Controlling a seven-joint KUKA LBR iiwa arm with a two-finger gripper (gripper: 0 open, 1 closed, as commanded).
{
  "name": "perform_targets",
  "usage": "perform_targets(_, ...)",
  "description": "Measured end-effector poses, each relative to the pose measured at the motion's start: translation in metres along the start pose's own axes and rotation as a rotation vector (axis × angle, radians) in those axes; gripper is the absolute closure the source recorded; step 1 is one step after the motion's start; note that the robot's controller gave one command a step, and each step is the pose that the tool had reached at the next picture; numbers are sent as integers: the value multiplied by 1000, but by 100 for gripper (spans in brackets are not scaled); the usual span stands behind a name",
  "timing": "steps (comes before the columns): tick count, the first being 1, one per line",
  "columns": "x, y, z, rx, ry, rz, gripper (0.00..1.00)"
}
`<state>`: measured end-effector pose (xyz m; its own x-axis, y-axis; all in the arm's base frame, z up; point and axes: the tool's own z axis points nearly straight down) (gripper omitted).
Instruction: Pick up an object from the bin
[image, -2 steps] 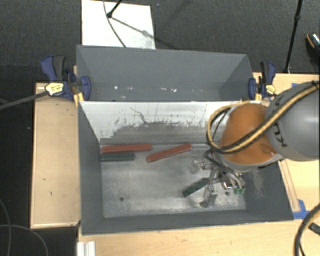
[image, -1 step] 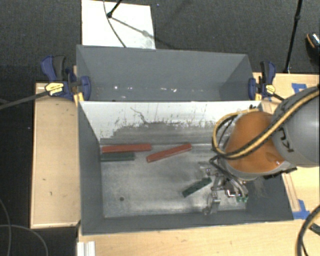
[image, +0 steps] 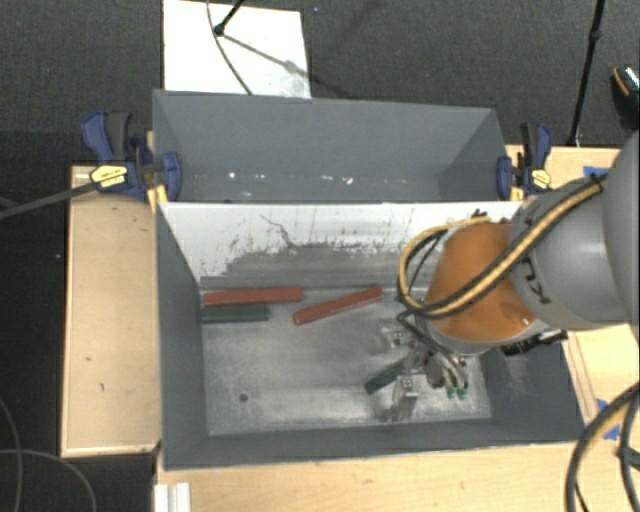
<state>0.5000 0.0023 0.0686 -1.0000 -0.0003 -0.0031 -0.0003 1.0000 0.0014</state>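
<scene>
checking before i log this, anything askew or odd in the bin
Only mildly: one red bar lies tilted mid-bin, while the other red bar and dark green bar lie level together. Nothing looks spilled.

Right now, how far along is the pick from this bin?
Done: the gripper sits low at the bin's front right, by a small dark green piece. In hand: whether it grips that piece cannot be seen. Left: the lift; the level red-brown bar, tilted red-brown bar and dark green bar lie untouched.

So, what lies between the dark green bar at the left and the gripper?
In the camera view, the tilted red-brown bar and bare bin floor, then a small dark green piece just beside the gripper.
</scene>
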Motion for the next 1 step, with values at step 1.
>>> perform_targets(1, -1, 0, 0, 1, -1, -6, 0)
